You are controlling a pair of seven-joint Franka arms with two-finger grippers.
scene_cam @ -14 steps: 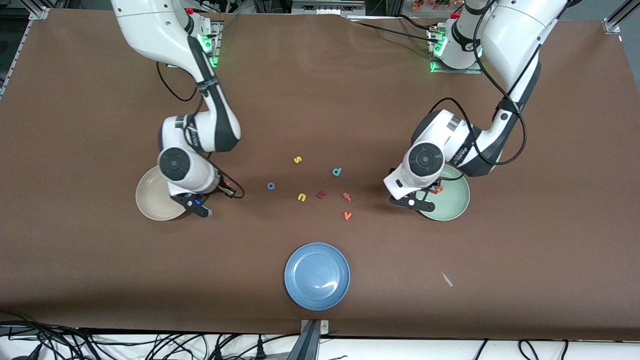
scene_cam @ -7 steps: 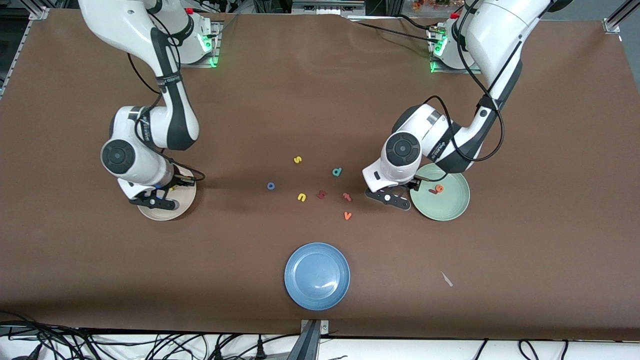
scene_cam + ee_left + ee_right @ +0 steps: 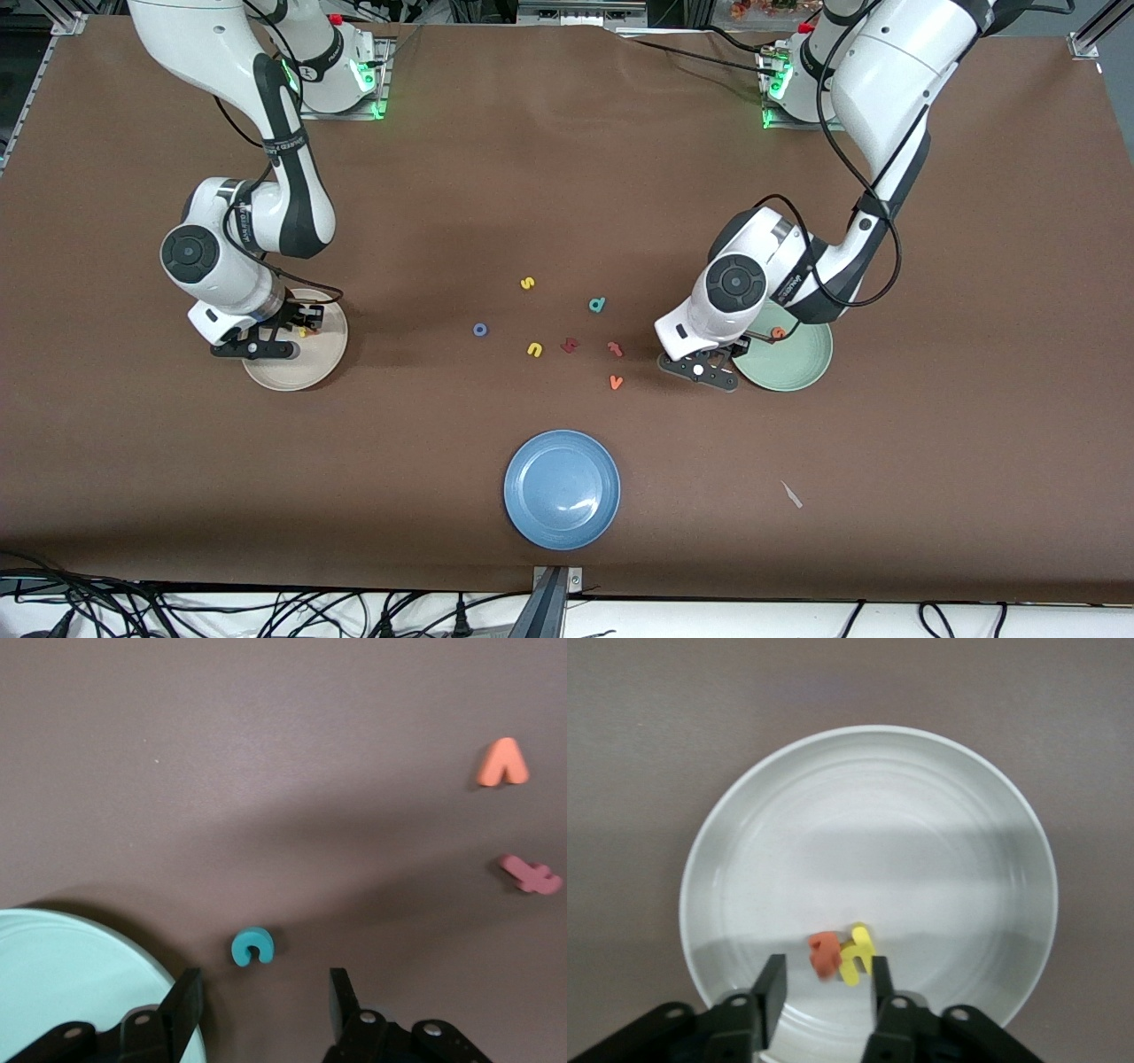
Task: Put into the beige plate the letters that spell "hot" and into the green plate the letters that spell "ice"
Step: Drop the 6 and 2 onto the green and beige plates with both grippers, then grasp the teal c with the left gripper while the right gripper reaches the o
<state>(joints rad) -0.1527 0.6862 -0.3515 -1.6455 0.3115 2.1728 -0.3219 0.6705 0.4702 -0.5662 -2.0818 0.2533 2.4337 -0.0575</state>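
My left end effector (image 3: 261, 1014), fingers apart, hangs just over the teal c (image 3: 252, 945) on the surface beside the green plate (image 3: 53, 966), while my right end effector (image 3: 821, 992) stands apart over the beige plate (image 3: 868, 797).

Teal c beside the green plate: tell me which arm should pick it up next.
Left. The left gripper hangs open right over the teal c, which lies on the table beside the green plate. The right gripper is at the table's right-arm end, over the beige plate.

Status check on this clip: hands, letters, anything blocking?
Left hand open over teal foam c, beside green plate. Right hand open over beige plate; orange t, yellow h in it. Nothing blocking.
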